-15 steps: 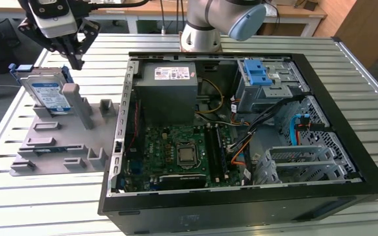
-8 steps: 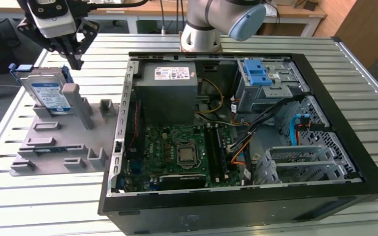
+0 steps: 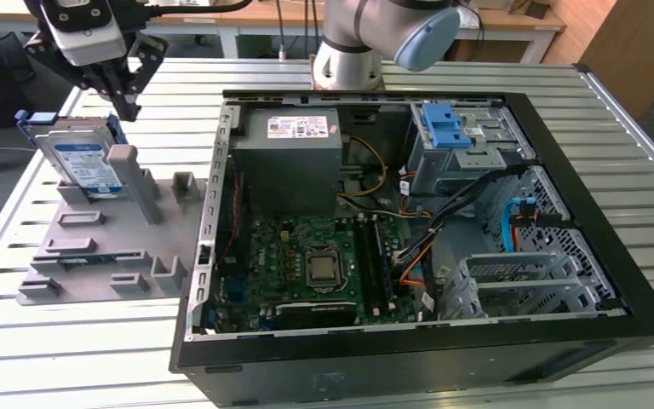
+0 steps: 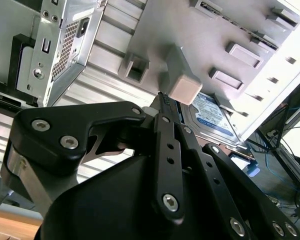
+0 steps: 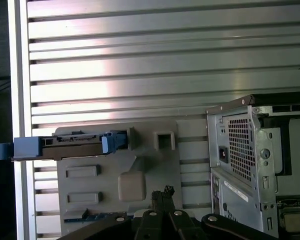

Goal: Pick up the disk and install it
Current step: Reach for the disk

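Observation:
The disk point(image 3: 83, 162) is a silver drive with a white-and-blue label in a blue carrier. It stands on edge in a slot at the far end of the grey fixture point(image 3: 100, 247), at the exterior view's left. My gripper point(image 3: 130, 106) hangs just above and behind it, shut, with nothing between the fingertips. In the first wrist view the disk point(image 5: 65, 145) shows edge-on, off to the side of my gripper point(image 5: 162, 192). The second wrist view has the disk's label point(image 4: 212, 117) just beyond the gripper point(image 4: 165, 97) and a grey fixture post point(image 4: 182, 85).
An open black computer case point(image 3: 599, 213) lies on the slatted metal table point(image 3: 65, 358), to the exterior view's right of the fixture. Inside it are a grey power supply point(image 3: 293, 145), a motherboard point(image 3: 316, 264) and a metal drive cage with a blue latch point(image 3: 452, 128).

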